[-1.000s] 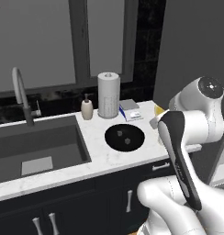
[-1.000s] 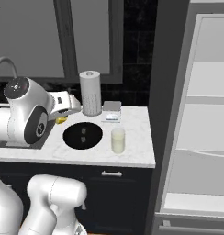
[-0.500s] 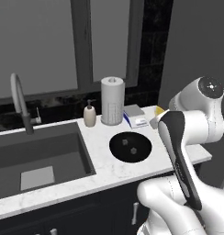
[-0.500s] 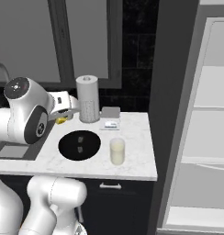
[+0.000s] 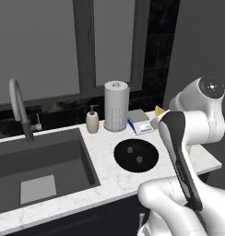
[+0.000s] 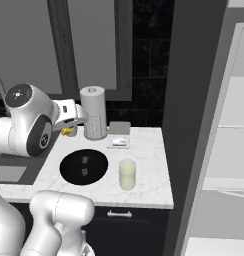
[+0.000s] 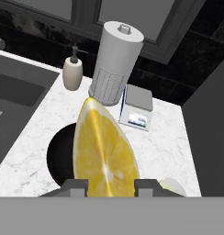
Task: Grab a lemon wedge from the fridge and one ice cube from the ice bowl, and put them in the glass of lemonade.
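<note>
My gripper (image 7: 107, 186) is shut on the lemon wedge (image 7: 103, 148), a bright yellow piece that stands large between the finger tips in the hand view. A sliver of the lemon wedge (image 6: 68, 131) also peeks out beside the white hand above the counter's left part, and the lemon wedge (image 5: 159, 109) shows behind the arm. The black ice bowl (image 6: 84, 166) lies on the counter below the hand with two ice cubes (image 5: 130, 150) in it. To its right stands the glass of lemonade (image 6: 127, 174), apart from the gripper. The fridge (image 6: 229, 150) is open at the far right.
A paper-towel roll (image 5: 116, 106), a beige soap bottle (image 5: 92, 120) and a small scale (image 7: 139, 106) line the counter's back. The sink (image 5: 36, 161) with its faucet (image 5: 20, 108) lies to the left. The marble counter's front edge (image 6: 94, 202) is near the base.
The whole picture has shifted as the base drove, so the counter now sits lower and nearer in both base views. The gripper still holds the wedge.
</note>
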Tool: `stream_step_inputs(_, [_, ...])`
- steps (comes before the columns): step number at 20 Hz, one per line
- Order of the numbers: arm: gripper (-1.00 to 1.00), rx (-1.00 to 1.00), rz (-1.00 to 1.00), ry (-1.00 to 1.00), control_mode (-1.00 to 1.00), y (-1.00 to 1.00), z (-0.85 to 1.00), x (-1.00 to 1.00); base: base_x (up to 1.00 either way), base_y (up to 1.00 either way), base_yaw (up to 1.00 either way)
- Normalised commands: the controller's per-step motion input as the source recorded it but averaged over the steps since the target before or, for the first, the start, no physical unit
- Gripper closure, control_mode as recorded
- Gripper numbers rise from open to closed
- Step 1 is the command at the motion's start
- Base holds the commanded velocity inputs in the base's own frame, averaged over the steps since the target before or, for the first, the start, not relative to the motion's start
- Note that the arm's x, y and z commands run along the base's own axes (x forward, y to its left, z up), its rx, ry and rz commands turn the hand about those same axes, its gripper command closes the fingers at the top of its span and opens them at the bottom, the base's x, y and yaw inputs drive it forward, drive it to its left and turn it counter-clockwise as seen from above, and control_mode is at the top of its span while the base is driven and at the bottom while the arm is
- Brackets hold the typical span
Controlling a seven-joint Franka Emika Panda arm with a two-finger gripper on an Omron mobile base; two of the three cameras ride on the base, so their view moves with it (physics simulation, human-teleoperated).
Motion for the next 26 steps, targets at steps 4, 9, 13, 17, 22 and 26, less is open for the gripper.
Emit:
stream_step_inputs(4, [1.00, 0.00, 0.00, 0.00, 1.00, 0.00, 0.00, 0.00, 0.33, 0.22, -0.02])
stream_step_inputs(9, [1.00, 0.00, -0.01, 0.01, -1.00, 0.03, -0.07, 0.25, 0.13, 0.07, -0.01])
stream_step_inputs(13, [1.00, 0.00, 0.00, 0.06, -1.00, 0.00, -0.16, 0.32, 0.00, 0.00, 0.00])
stream_step_inputs(17, [1.00, 0.00, 0.00, 0.17, -1.00, -0.11, -0.18, 0.15, 0.00, 0.00, 0.00])
stream_step_inputs(22, [1.00, 0.00, -0.01, 0.21, -1.00, -0.28, -0.21, 0.00, 0.00, 0.00, 0.00])
stream_step_inputs(26, [1.00, 0.00, -0.06, 0.19, -1.00, -0.28, -0.23, 0.00, 0.00, 0.00, 0.00])
